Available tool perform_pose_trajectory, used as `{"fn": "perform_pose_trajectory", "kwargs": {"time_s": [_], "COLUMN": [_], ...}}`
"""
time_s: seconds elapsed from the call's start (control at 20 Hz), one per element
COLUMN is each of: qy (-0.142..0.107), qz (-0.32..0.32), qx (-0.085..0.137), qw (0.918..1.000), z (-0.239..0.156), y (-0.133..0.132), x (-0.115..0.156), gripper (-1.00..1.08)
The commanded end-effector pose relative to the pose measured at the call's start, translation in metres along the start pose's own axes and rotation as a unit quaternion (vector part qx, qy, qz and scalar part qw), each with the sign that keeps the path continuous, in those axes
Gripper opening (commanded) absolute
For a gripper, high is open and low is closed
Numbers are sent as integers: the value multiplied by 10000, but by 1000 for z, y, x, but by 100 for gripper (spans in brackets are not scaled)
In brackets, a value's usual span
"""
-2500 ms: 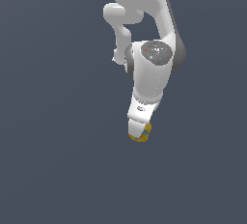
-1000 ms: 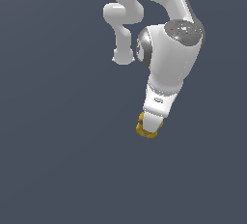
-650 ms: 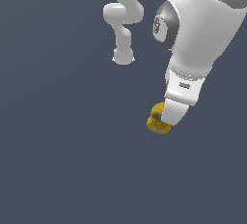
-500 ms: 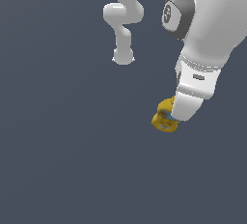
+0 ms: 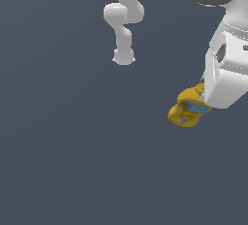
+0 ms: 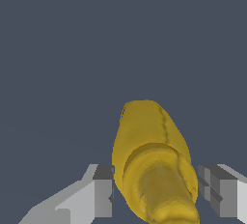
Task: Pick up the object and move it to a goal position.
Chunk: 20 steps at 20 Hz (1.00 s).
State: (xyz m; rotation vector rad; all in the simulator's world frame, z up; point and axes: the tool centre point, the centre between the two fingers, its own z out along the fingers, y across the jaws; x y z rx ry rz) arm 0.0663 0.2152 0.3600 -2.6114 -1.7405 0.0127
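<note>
While tilted, bottle held, end effector closed

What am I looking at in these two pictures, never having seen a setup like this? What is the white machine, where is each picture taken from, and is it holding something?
These are simulator renders, not photographs. The white jointed machine is a single robot arm. The exterior view comes from a camera off the arm, looking at it over a plain dark grey floor. The wrist view comes from a camera mounted on the arm's wrist, looking out between its jaws. The gripper has a grey finger on each side of a small mustard-yellow squat bottle with a blue label band. The jaws appear closed on the bottle, which seems to be carried tilted. Nothing else shows on the floor.
</note>
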Motion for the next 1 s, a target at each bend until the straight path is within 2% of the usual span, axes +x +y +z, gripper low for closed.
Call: {"fn": "perform_pose_trajectory", "kwargs": {"time_s": [0.0,0.4,0.95], "qy": [26,26,24], "qz": [4,4,3], "qx": [-34,-34,-36], "qw": [10000,10000,10000], "z": [-17,-38,-46], "y": [-2,-5,-5], "x": [9,25,31], "gripper": [-100,-100,-100]}}
